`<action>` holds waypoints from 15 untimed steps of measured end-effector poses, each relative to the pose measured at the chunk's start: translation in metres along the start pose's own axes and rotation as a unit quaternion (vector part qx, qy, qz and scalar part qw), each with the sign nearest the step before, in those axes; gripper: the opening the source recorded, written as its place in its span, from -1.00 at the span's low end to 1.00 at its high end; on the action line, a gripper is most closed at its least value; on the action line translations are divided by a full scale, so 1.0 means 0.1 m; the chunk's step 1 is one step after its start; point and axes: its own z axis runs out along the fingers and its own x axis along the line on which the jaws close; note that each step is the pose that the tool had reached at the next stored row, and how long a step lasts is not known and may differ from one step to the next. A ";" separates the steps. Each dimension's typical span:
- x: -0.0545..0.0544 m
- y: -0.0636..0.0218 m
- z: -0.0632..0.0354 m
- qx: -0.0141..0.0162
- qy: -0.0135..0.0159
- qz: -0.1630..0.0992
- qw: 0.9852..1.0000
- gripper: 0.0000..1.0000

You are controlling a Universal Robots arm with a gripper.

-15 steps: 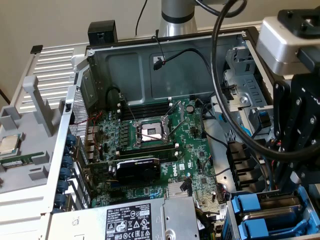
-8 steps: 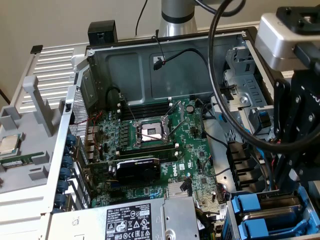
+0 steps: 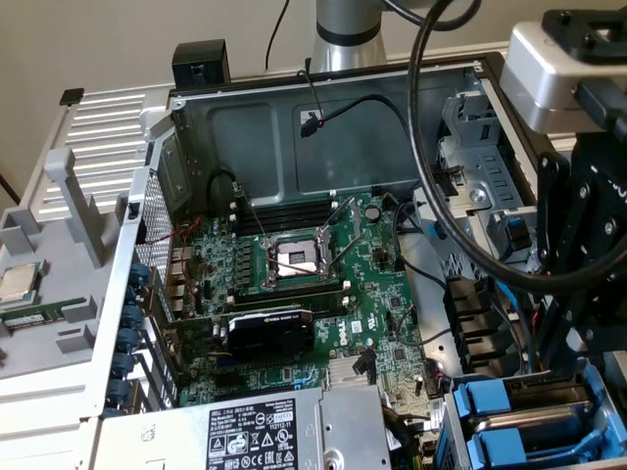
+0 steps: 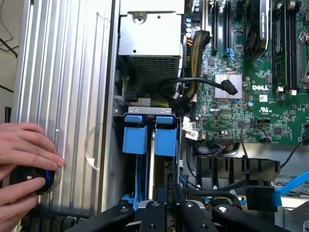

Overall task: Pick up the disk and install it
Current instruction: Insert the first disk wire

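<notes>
1. An open PC case (image 3: 294, 117) is seen. Its motherboard (image 3: 392, 323) fills mid-frame in the exterior view, with a CPU socket (image 3: 294, 257) at centre and a graphics card (image 3: 269, 331) just below.
2. A power supply (image 3: 245, 436) is placed at bottom centre, just beside the drive bay (image 3: 451, 436) at lower right.
3. A thick black cable (image 3: 414, 127) is looped across the upper right, in front of the case. The arm (image 3: 588, 196) is set at the right edge, over the bay.
4. A chip (image 3: 18, 282) is laid at the left edge, well apart from the bay.
5. In the wrist view a person's hand (image 4: 24, 150) is rested on a black-and-blue knob (image 4: 34, 180) on a ribbed panel (image 4: 67, 72) beside the bay.
6. Black leads (image 4: 193, 83) are run between the power supply and the bay.
7. The disk (image 4: 165, 142) is stood on edge in the bay. Its blue frame end is shown, with a thin pale metal side alongside. A second blue frame (image 4: 134, 140) is set parallel, just beside it.
8. The gripper (image 4: 166, 205) is held right at the disk's near edge. Whether it is gripping cannot be told.
</notes>
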 end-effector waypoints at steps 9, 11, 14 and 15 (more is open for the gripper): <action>0.01 0.000 0.005 -0.001 -0.002 0.012 1.000 -0.66; 0.01 0.000 0.009 -0.002 -0.004 0.020 1.000 -0.66; 0.01 -0.001 0.016 -0.003 -0.011 0.031 0.999 -0.66; 0.01 -0.001 0.017 -0.003 -0.013 0.033 0.999 -0.66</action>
